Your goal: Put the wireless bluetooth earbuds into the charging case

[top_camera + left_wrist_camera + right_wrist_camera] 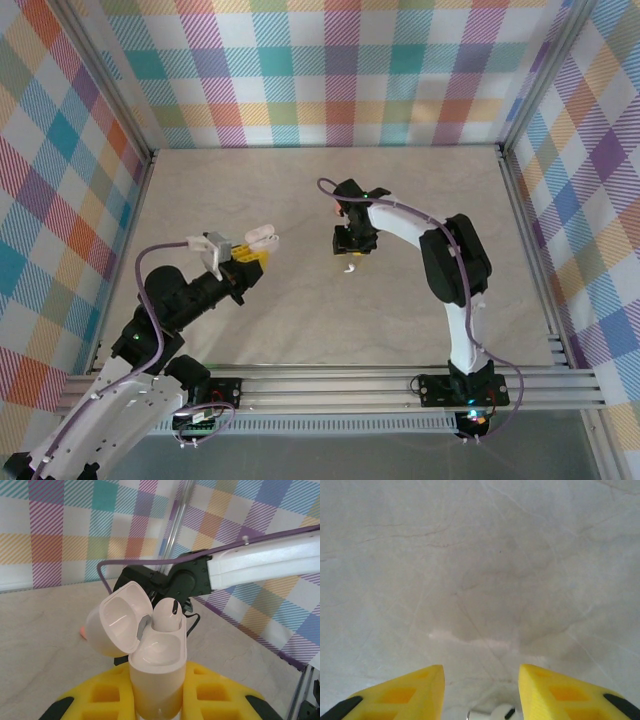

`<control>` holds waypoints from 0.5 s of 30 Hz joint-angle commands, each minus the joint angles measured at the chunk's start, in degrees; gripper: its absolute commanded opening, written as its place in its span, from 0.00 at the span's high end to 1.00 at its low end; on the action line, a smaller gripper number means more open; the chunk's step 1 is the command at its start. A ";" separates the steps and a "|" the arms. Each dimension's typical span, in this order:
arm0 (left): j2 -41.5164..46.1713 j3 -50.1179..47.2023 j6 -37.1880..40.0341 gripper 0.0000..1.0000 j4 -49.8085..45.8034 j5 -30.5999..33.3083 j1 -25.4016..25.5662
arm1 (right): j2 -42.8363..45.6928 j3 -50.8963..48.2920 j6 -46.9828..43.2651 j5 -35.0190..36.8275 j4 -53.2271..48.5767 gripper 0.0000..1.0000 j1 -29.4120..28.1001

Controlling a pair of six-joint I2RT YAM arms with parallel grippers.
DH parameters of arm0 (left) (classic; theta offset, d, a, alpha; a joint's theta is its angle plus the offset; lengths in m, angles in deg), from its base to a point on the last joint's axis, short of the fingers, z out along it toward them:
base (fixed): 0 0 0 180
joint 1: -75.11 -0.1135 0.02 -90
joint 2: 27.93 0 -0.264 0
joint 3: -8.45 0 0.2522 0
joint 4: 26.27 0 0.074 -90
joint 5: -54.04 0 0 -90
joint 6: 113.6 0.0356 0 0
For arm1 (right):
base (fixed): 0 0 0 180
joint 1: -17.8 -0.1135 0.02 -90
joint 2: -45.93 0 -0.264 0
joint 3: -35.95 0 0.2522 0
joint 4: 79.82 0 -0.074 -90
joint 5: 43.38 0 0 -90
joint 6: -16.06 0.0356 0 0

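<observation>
Left wrist view: the left hand point(158, 702) is clamped on the upright charging case point(157, 672), its lid point(116, 624) flipped open, with a white earbud point(165, 616) seated inside. Top view, further right: the right hand point(352, 243) hangs over the counter point(250, 190), fingers apart, and a second white earbud point(348, 267) lies just beside it.

Bright even light, faint soft shadows, close-ups slightly blurred

A: Left side?
B: My left gripper point(250, 258) clasps the white pebble-shaped plastic case point(262, 238), lid open.
A: And right?
B: My right gripper point(352, 243) hangs just beside a tiny white plastic earbud point(349, 267) over the beige tabletop point(300, 330).
</observation>
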 commanded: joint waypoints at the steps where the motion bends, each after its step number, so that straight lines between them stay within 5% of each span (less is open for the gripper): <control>1: -0.58 -0.31 -0.68 1.00 3.38 -1.49 0.45 | 6.78 -3.99 1.19 -1.62 2.20 0.55 -0.15; 5: -0.79 -0.31 -0.91 1.00 3.97 -1.62 0.40 | 13.14 -11.73 3.02 -4.09 7.12 0.57 0.77; 10: -1.12 -0.67 -1.19 1.00 4.60 -1.76 0.43 | 17.95 -19.63 3.70 -6.32 12.07 0.81 0.87; 15: -1.48 -1.01 -1.74 1.00 5.48 -1.85 0.44 | 16.11 -20.31 3.13 -8.06 11.78 0.88 0.86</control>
